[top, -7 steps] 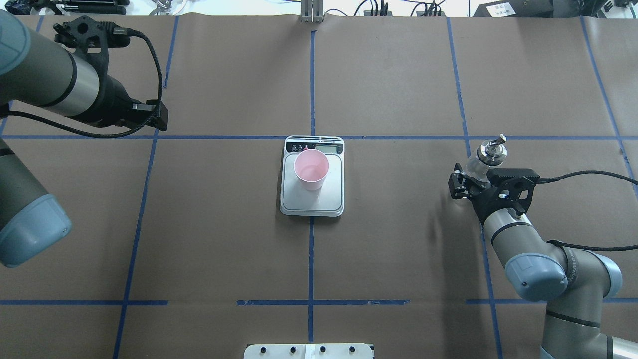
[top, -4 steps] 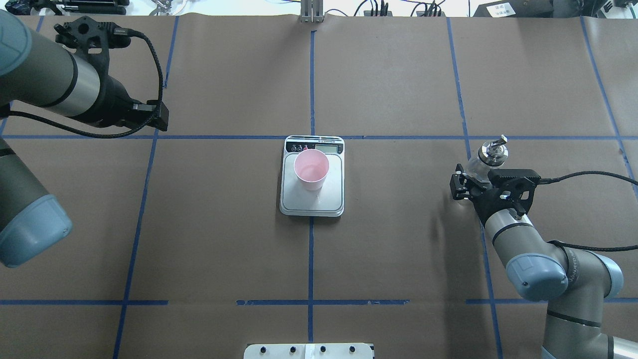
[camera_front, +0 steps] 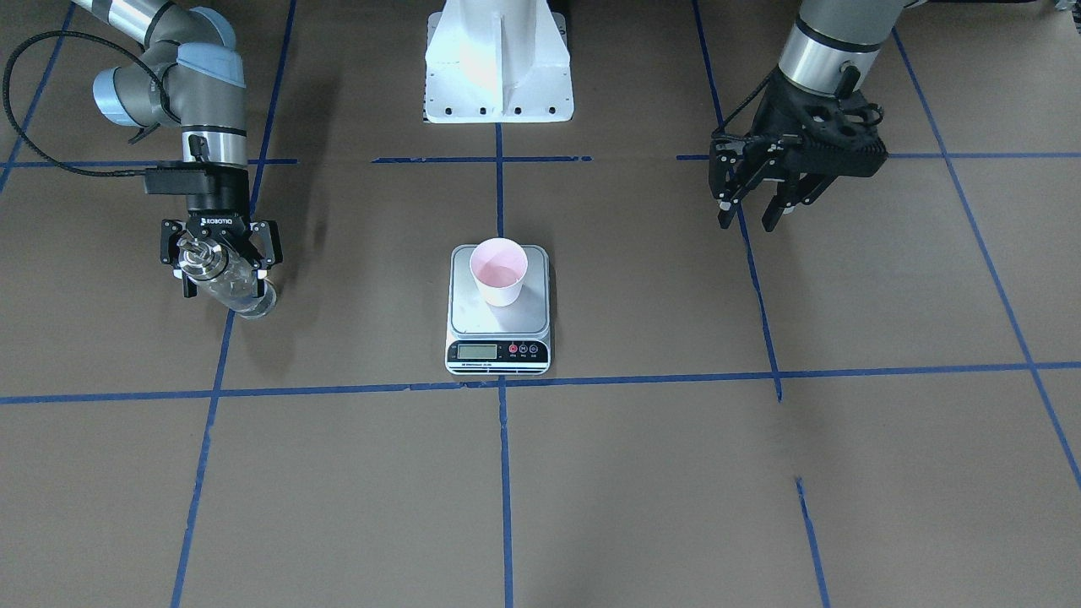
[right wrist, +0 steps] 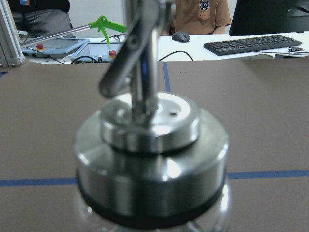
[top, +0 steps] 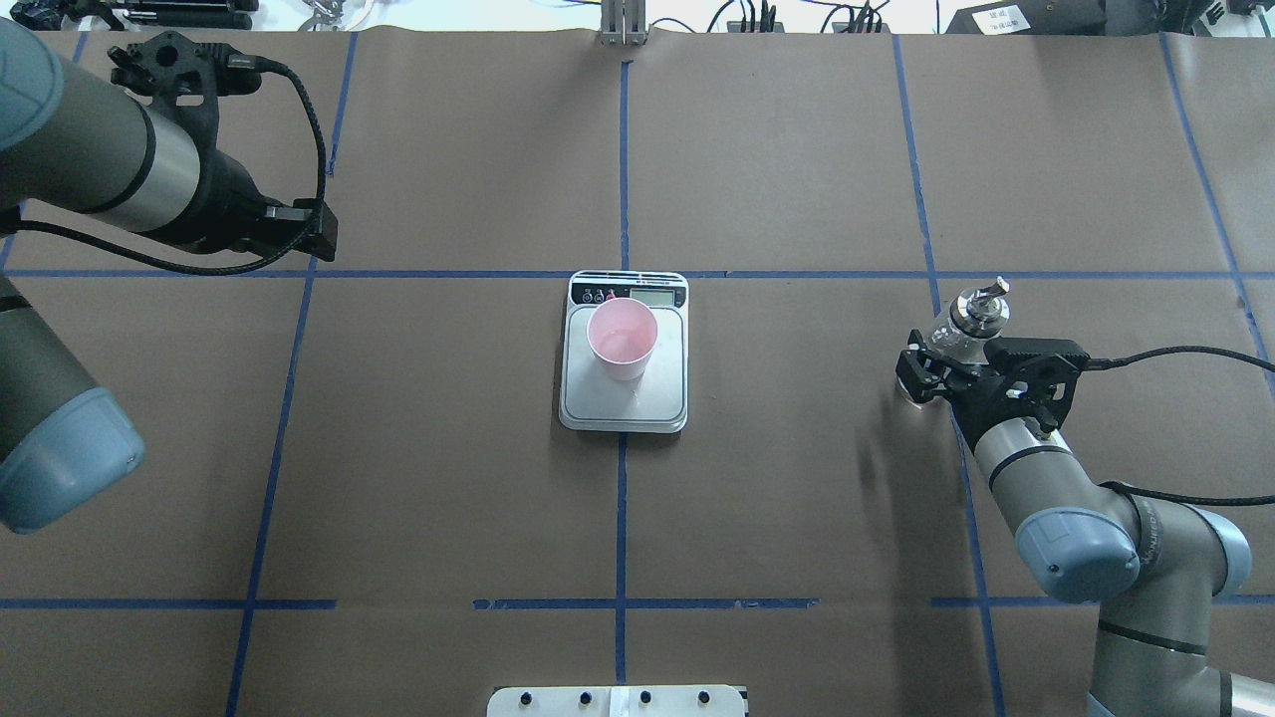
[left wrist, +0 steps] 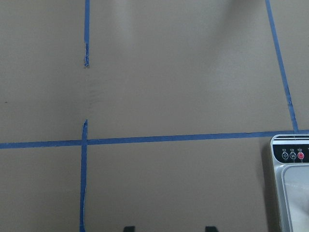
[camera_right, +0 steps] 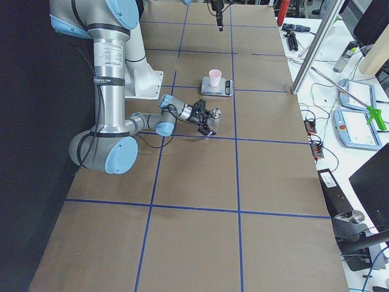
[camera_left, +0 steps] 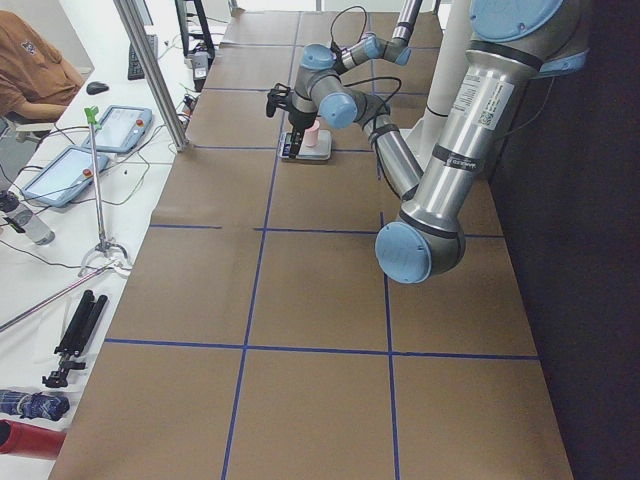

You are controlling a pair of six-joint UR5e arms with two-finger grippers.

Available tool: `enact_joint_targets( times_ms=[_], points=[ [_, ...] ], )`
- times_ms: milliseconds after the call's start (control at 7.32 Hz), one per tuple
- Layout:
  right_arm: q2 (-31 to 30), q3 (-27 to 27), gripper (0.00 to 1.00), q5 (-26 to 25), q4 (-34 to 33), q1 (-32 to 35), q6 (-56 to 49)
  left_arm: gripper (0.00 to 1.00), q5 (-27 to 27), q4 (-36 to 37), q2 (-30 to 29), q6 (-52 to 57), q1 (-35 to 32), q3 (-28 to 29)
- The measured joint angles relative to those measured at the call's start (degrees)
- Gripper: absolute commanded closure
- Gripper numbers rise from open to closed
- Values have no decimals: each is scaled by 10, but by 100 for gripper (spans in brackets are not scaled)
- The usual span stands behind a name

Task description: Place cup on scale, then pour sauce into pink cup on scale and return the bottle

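Note:
The pink cup [top: 622, 339] stands upright on the scale [top: 659, 396] at mid table, towards its display end; it also shows in the front view [camera_front: 498, 272]. My right gripper [top: 944, 360] is open around the clear glass bottle [camera_front: 230, 283], far to the right of the scale. The bottle stands upright, its base on the table and its metal cap and spout [top: 980, 307] pointing up. The cap [right wrist: 150, 159] fills the right wrist view. My left gripper [camera_front: 754, 213] is open and empty, raised at the far left, apart from the scale.
The white robot base [camera_front: 498, 67] stands at the robot's edge of the table. Blue tape lines [top: 622, 518] divide the brown table cover. Tablets, a keyboard and seated people lie beyond the far edge [right wrist: 241, 43]. The scale's corner shows in the left wrist view [left wrist: 289, 183].
My right gripper has shifted slightly with the bottle. The left arm, cup and scale have not moved.

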Motion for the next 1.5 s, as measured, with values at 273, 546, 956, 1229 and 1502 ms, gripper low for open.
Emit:
enact_joint_targets(
  times_ms=[273,546,956,1229,1502],
  points=[
    [1,2,0,-11,0,-7,0,42,0,0,0,0,0,0],
    [2,3,0,-32,0,-30,0,42,0,0,0,0,1,0],
    [-11,5,0,-59,0,-62,0,42,0,0,0,0,0,0],
    [-33,13,0,-69,1,-81,0,41,0,0,1,0,0,-1],
    [-57,32,0,-73,1,-98,1,41,0,0,2,0,-1,-3]
  ],
)
